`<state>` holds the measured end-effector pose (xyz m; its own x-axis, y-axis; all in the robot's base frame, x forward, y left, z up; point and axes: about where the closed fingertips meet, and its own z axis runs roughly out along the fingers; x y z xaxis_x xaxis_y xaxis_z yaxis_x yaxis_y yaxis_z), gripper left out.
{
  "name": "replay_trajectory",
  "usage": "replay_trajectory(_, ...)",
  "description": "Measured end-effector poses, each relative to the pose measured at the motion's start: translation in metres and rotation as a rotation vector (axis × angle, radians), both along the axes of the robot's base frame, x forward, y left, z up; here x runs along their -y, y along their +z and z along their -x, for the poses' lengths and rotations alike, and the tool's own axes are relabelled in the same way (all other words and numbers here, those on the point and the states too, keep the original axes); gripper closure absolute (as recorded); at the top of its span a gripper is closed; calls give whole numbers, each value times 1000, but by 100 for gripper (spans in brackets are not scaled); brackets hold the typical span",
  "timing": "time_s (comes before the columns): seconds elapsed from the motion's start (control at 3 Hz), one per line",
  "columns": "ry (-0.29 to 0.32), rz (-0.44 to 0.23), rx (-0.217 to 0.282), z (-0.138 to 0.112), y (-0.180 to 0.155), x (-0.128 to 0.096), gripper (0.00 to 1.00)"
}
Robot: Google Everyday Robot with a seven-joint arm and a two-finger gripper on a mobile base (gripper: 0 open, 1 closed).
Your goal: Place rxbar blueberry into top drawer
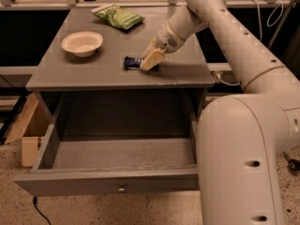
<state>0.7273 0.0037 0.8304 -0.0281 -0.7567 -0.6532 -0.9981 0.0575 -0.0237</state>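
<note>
Robot's hand [151, 60] is in the middle of the frame, a bit above center, down low on the grey surface [89, 71]. It is right at the middle of the rxbar blueberry [132, 63], touching it. I cannot tell if the hand is clamped on the bar or only pressed against it. The dark blue bar lies flat on the surface, near the front edge.

Farther out, a white bowl [82, 43] sits in the upper left, and a green chip bag [118, 17] lies at the top.

Below, the top drawer [112, 184] is pulled wide open, with nothing in it. So the drawer part is done. I think picking the bar up, carrying it down and letting go are still left.

No words on the bar or the bag can be read.
</note>
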Motion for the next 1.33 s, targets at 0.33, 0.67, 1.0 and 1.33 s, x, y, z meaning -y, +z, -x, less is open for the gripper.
replay_trajectory(0.33,-5,-55,40,6,17,2,100)
replay_trajectory(0.67,-17,-112,119,27,54,16,100)
replay_trajectory(1.0,-15,-147,102,79,61,30,100)
replay_trajectory(1.33,-15,-148,102,79,61,30,100)
